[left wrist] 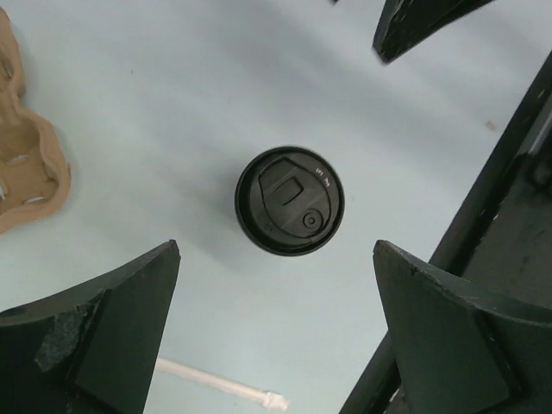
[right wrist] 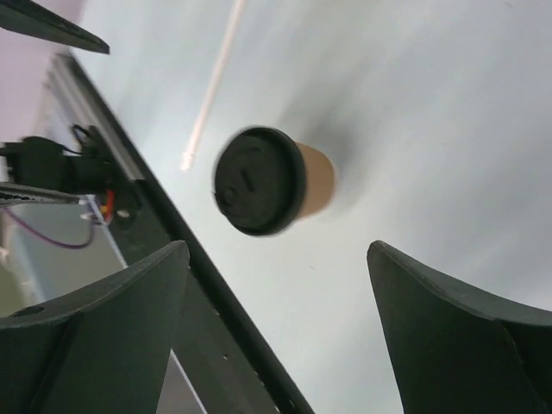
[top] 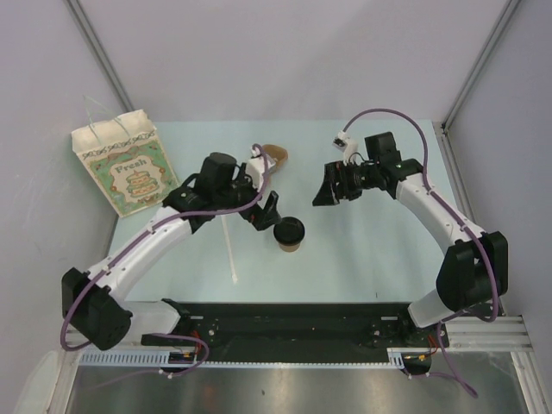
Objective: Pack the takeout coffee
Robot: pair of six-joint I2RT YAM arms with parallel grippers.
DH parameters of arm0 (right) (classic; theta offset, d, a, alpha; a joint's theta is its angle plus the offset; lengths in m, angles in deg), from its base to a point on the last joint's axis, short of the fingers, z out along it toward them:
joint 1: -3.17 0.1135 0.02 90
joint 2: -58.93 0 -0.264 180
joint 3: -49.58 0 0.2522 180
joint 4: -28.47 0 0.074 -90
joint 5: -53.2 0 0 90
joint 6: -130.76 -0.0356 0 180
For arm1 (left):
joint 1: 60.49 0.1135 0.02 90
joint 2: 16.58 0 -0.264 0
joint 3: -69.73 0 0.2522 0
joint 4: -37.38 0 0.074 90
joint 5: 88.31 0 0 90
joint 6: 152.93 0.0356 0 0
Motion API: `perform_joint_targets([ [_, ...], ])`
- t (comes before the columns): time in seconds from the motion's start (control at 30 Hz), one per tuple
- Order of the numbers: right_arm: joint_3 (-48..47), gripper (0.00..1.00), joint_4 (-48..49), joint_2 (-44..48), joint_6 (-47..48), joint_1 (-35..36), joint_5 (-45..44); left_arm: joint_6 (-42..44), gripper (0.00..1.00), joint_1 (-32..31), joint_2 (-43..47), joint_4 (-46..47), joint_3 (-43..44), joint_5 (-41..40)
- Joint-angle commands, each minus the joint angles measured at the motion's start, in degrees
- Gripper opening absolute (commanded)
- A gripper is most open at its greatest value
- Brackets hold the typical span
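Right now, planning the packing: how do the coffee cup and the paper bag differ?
The coffee cup is small and round; the paper bag is bigger and flat-sided. The cup is tan with a black lid; the bag is cream with a green print. The cup stands mid-table, the bag far left. Both rest on the table.

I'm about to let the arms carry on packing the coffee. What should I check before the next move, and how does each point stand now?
1. The black lid seated on the paper cup: ok.
2. Cup upright on the table: ok.
3. The left gripper open and empty, over the cup: ok.
4. The right gripper open and empty: ok.
5. The stir stick apart from the cup: ok.
6. Mouth of the paper bag open: cannot tell.
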Motion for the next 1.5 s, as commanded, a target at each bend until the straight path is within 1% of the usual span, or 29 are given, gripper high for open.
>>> perform_joint_targets([
  [0.0, -1.8, 0.91, -8.8, 2.8, 8.0, -1.3, -10.0, 10.1, 1.00, -3.6, -4.9, -6.4, 4.5, -5.8],
  [0.13, -1.4, 0.91, -10.3, 2.4, 8.3, -2.4, -10.3, 12.3, 1.00, -8.7, -9.2, -5.5, 5.8, -8.4],
  [0.3, -1.3, 0.91, -9.9, 2.3, 8.0, -2.9, -10.1, 12.4, 0.99, -11.3, -15.4, -4.5, 7.8, -10.6],
  [0.43, -1.3, 0.91, -10.0, 1.9, 7.8, -3.4, -9.3, 13.0, 1.00, -13.1, -18.1, -3.4, 8.6, -12.0],
  [1.03, -1.3, 0.91, -9.0, 0.0, 6.1, -5.6, -6.2, 14.0, 0.99, -13.5, -22.1, -0.7, 6.1, -14.2],
  [1.27, -1.3, 0.91, -8.8, -0.4, 5.9, -5.8, -5.4, 14.6, 0.90, -13.5, -22.4, -0.5, 5.7, -14.7],
  [1.47, -1.3, 0.92, -8.7, -0.6, 5.7, -6.4, -5.1, 15.7, 0.77, -13.5, -22.8, -0.9, 6.3, -15.4],
])
